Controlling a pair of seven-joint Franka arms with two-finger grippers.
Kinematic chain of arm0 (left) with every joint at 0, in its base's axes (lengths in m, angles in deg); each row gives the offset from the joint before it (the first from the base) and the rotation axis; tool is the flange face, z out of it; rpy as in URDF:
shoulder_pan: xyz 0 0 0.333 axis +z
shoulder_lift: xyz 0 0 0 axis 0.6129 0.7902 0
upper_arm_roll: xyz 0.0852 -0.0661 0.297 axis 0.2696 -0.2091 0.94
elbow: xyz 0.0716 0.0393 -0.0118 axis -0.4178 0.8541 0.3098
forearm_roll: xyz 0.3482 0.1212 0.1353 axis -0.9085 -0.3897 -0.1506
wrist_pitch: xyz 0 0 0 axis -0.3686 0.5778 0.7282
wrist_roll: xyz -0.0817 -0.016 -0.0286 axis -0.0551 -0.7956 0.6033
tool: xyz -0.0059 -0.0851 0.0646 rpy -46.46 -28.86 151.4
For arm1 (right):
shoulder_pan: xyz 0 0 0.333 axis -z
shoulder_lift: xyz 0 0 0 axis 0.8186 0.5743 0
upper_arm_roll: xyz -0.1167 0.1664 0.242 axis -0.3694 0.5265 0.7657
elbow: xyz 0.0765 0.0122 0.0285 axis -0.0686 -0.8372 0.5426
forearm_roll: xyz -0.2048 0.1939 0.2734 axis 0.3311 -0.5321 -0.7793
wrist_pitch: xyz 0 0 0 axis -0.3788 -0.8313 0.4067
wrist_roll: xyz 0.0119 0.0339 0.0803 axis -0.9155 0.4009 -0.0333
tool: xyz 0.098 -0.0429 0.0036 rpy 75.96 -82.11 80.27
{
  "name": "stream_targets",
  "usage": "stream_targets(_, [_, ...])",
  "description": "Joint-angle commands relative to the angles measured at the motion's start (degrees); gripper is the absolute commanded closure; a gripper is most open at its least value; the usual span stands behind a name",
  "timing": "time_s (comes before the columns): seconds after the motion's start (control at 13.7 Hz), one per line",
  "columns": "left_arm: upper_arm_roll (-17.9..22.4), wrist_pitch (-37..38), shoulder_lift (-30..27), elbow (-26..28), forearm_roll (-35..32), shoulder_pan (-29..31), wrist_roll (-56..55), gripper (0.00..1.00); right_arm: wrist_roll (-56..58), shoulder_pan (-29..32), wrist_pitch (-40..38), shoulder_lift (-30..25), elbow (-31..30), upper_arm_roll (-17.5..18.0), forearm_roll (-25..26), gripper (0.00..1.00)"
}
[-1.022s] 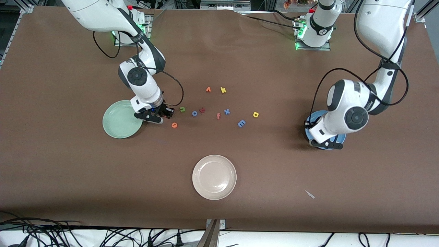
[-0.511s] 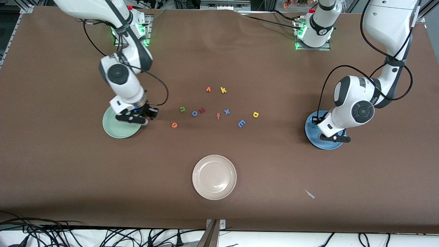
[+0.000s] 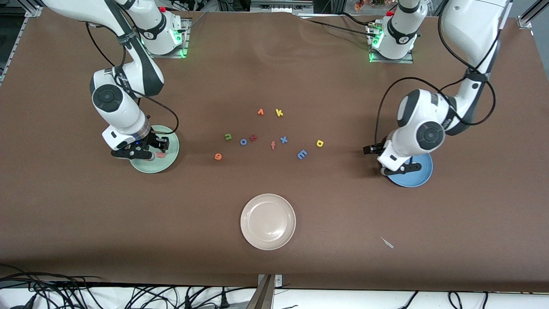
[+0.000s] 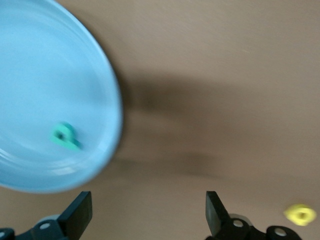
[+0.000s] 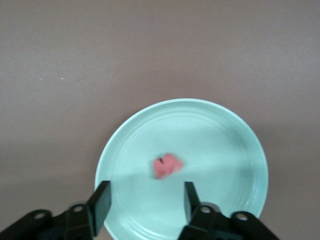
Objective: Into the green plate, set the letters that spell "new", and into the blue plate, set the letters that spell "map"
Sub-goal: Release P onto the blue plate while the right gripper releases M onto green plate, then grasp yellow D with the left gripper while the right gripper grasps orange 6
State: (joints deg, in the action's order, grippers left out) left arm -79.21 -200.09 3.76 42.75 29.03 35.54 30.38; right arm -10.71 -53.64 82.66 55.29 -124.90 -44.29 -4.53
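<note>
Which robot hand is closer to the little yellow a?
The left. The left gripper is beside the blue plate, toward the yellow a. The right gripper is over the green plate, much farther from it.

Both plates look glossy: the green plate (image 3: 167,163) and the blue plate (image 3: 418,176) catch soft highlights, same with the cream plate (image 3: 268,222) at lower centre; the brown table cover (image 3: 85,214) is matt, slightly wrinkled cloth or paper
</note>
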Motion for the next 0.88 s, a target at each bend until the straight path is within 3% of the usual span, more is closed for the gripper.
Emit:
stream_targets(0.0, [-4.56, -5.66, -2.27, 4.35, 0.94, 0.07, -14.37, 0.0, -7.71, 0.01, -0.56, -1.29, -0.81, 4.59, 0.23, 0.27])
stream_targets(0.22, [-8.69, -13.75, -1.4, 6.82, 0.94, -0.29, -30.37, 0.0, -19.74, -0.16, -0.47, 4.49, 4.88, 9.52, 0.49, 0.25])
stream_targets(0.66, [-8.71, -20.62, 3.78, 6.04, -0.29, -10.21, -56.65, 0.0, -30.57, -6.14, 0.14, 14.08, 14.74, 9.53, 1.37, 0.25])
stream_targets(0.8, [-8.7, -21.07, 5.19, 5.86, -6.24, -10.4, -62.91, 0.0, -33.3, -7.28, 0.15, 14.88, 15.63, 9.44, 4.26, 0.25])
